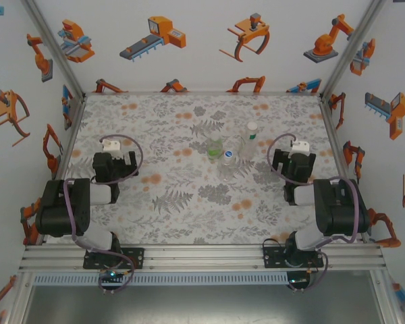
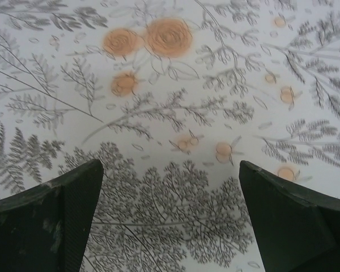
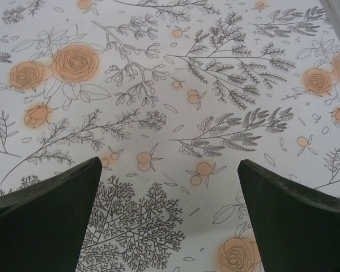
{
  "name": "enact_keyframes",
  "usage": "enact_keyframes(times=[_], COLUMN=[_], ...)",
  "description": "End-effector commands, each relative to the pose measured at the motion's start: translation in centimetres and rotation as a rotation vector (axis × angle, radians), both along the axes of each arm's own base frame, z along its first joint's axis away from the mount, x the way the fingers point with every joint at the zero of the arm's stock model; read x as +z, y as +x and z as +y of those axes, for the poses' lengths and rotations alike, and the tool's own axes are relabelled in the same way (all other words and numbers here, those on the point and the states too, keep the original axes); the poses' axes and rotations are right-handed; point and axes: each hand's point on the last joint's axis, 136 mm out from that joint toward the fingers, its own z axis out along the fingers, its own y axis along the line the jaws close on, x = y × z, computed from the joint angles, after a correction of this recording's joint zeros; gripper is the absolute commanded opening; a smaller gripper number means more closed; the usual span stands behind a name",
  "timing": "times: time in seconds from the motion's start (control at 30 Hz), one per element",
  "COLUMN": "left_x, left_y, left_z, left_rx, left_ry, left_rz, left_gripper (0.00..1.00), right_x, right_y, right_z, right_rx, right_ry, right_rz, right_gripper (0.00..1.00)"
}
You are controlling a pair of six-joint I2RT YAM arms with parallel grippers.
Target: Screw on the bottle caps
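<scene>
Three small bottles stand together mid-table in the top view. A green-tinted bottle (image 1: pixel 214 148) is on the left, a clear bottle (image 1: pixel 227 167) with a blue cap (image 1: pixel 227 155) on its top is in front, and a taller clear bottle (image 1: pixel 248 143) with a white cap (image 1: pixel 252 126) on top is on the right. Whether the caps are screwed tight is too small to tell. My left gripper (image 1: pixel 114 167) hangs over the table well left of the bottles, open and empty (image 2: pixel 170 170). My right gripper (image 1: pixel 293 165) hangs right of them, open and empty (image 3: pixel 170 167).
The floral tablecloth (image 1: pixel 189 202) covers the table, with printed white walls (image 1: pixel 202 40) on three sides and an aluminium rail (image 1: pixel 202 256) at the near edge. Under each wrist camera lies bare cloth (image 2: pixel 170 85) (image 3: pixel 170 85).
</scene>
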Motion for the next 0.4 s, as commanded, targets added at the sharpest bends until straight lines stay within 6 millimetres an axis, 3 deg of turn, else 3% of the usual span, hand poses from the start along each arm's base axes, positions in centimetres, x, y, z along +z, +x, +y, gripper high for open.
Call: enact_keyframes(times=[0.0, 0.37], left_x=[1.38, 1.36], left_y=[0.95, 0.88], left_z=[0.15, 0.19], left_rx=[0.012, 0.014], left_ry=[-0.036, -0.037], left_rz=[-0.041, -0.031], left_gripper=[0.97, 0.97], right_x=[1.19, 1.17], right_y=[0.56, 0.63], right_z=[-0.78, -0.64], right_rx=[-0.048, -0.040], right_ry=[0.008, 0.009], right_rz=[-0.041, -0.039], right_gripper=[0.99, 0.99])
